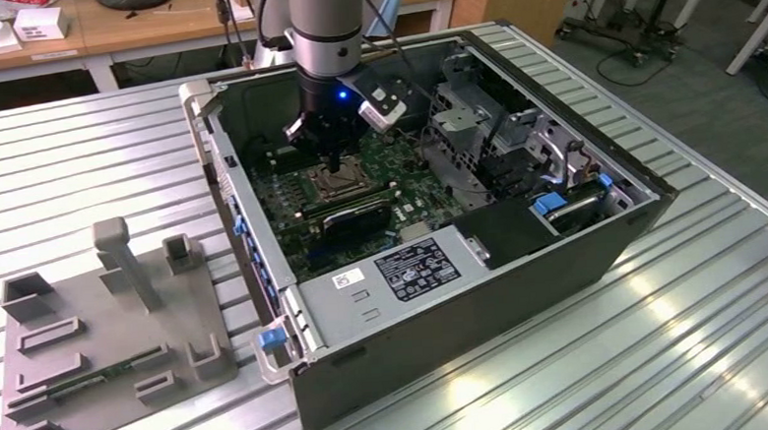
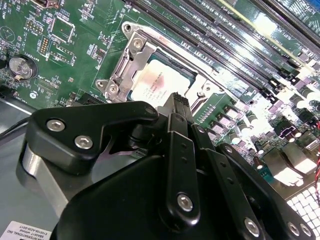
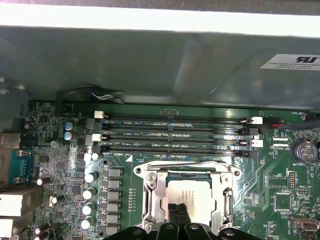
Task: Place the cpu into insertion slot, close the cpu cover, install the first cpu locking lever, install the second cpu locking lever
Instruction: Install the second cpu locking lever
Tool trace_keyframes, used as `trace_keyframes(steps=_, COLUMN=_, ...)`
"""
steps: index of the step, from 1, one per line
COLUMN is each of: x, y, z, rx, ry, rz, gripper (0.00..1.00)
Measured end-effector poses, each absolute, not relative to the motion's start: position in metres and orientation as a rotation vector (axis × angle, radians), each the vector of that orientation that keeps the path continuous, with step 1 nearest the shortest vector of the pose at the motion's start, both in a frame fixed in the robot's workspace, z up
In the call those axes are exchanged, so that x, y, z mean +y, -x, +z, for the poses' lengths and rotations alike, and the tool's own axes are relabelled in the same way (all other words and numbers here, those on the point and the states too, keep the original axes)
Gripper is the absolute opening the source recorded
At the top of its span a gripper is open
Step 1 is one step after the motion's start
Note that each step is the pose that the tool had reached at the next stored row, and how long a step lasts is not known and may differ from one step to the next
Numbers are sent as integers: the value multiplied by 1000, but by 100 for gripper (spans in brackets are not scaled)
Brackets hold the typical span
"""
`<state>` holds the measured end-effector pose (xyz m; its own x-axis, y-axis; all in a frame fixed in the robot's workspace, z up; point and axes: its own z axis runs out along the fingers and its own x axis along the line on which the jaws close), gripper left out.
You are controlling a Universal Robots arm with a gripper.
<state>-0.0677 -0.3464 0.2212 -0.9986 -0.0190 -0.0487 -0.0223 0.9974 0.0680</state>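
My gripper (image 2: 176, 102) has its two black fingers pressed together with nothing between them, tips just above the cpu (image 2: 157, 87), close to its edge; I can't tell whether they touch it. In the first wrist view the same fingertips (image 3: 177, 212) overlap the near side of the cpu (image 3: 192, 192). The chip lies flat in the socket, and the cpu cover (image 3: 150, 197) sits down around it, its silver frame bordering the chip in both wrist views. Beyond the socket I see the memory slots (image 3: 175, 135) running along the green motherboard (image 3: 280, 195). In the exterior view the arm reaches down into the open computer case (image 1: 494, 298), which lies on the slatted metal tabletop (image 1: 681, 357), with a grey fixture plate (image 1: 102, 338) well apart toward the exterior view's left.
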Motion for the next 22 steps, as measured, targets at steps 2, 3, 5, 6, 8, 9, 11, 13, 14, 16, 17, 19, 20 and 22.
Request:
trace_keyframes(steps=2, x=-346, y=68, z=221, rx=3092, ry=32, rz=106, gripper=11)
trace_keyframes(steps=3, x=-346, y=68, z=221, rx=3092, ry=32, rz=106, gripper=11)
trace_keyframes(steps=5, x=-347, y=68, z=221, rx=3091, ry=32, rz=107, gripper=11)
trace_keyframes(steps=6, x=-348, y=68, z=221, rx=3091, ry=32, rz=108, gripper=11)
trace_keyframes(steps=8, x=-351, y=68, z=221, rx=3091, ry=32, rz=111, gripper=11)
trace_keyframes(steps=9, x=-352, y=68, z=221, rx=3091, ry=32, rz=113, gripper=11)
trace_keyframes(steps=11, x=-354, y=68, z=221, rx=3091, ry=32, rz=117, gripper=11)
trace_keyframes(steps=13, x=-354, y=68, z=221, rx=3091, ry=31, rz=117, gripper=11)
trace_keyframes(steps=14, x=-355, y=68, z=221, rx=3091, ry=31, rz=117, gripper=11)
trace_keyframes(steps=16, x=-355, y=68, z=221, rx=3091, ry=32, rz=117, gripper=11)
trace_keyframes(steps=17, x=-355, y=68, z=222, rx=3091, ry=32, rz=117, gripper=11)
trace_keyframes(steps=19, x=-355, y=68, z=225, rx=3092, ry=31, rz=117, gripper=11)
trace_keyframes(steps=20, x=-355, y=68, z=228, rx=3092, ry=32, rz=117, gripper=11)
trace_keyframes(steps=22, x=-355, y=68, z=232, rx=3094, ry=31, rz=117, gripper=11)
